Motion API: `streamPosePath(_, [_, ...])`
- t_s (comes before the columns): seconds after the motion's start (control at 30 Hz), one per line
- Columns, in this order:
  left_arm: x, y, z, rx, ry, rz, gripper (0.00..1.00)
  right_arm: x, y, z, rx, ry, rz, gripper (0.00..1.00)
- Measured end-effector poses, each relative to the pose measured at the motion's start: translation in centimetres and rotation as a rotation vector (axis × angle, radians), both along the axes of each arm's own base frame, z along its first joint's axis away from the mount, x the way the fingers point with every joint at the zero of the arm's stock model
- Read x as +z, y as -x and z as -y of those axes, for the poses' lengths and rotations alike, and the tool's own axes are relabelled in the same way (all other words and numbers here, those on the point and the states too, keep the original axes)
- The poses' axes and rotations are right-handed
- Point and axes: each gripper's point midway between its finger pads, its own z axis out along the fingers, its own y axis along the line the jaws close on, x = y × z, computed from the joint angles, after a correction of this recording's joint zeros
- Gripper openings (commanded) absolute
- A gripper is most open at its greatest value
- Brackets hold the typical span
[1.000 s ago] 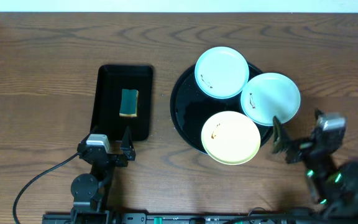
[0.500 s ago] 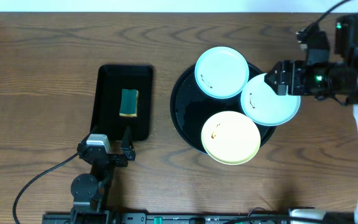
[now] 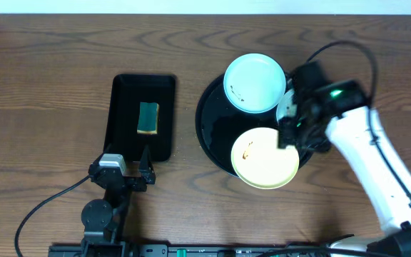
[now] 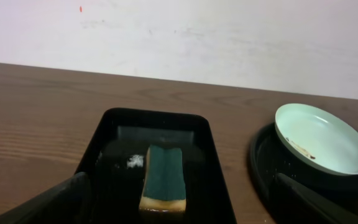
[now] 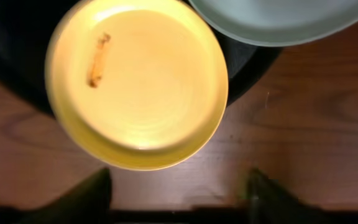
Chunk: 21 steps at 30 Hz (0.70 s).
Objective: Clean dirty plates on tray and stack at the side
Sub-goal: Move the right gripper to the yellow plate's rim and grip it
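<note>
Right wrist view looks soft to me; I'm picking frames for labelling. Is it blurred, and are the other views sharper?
Right wrist: soft throughout, yellow plate and its brown smudge readable, right gripper's fingers dark blurs. Overhead: table grain crisp, right arm slightly blurred. Left wrist: sponge sharp, left gripper's fingers out of focus.
</note>
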Motion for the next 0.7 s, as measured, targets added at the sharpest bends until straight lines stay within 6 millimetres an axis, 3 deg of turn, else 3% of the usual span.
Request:
streamPosePath(0.17, [0.0, 0.0, 0.0, 0.0, 0.0, 0.0, 0.91, -5.7, 2.8, 1.6, -0.097, 0.075, -0.084, 0.45])
streamPosePath(0.27, [0.0, 0.0, 0.0, 0.0, 0.0, 0.0, 0.91, -7.8, 3.3, 2.0, -0.147, 0.073, -0.09, 0.45])
streamPosePath(0.5, [0.0, 0.0, 0.0, 0.0, 0.0, 0.0, 0.91, -10.6, 3.6, 2.3, -0.212, 0.056, -0.069, 0.37])
streamPosePath(0.6, [0.0, 0.0, 0.0, 0.0, 0.0, 0.0, 0.91, -11.8, 3.8, 2.2, -0.237, 0.041, -0.056, 0.27])
streamPosePath(0.7, [0.0, 0.0, 0.0, 0.0, 0.0, 0.0, 0.91, -12.0, 2.4, 1.6, -0.253, 0.002, 0.007, 0.07])
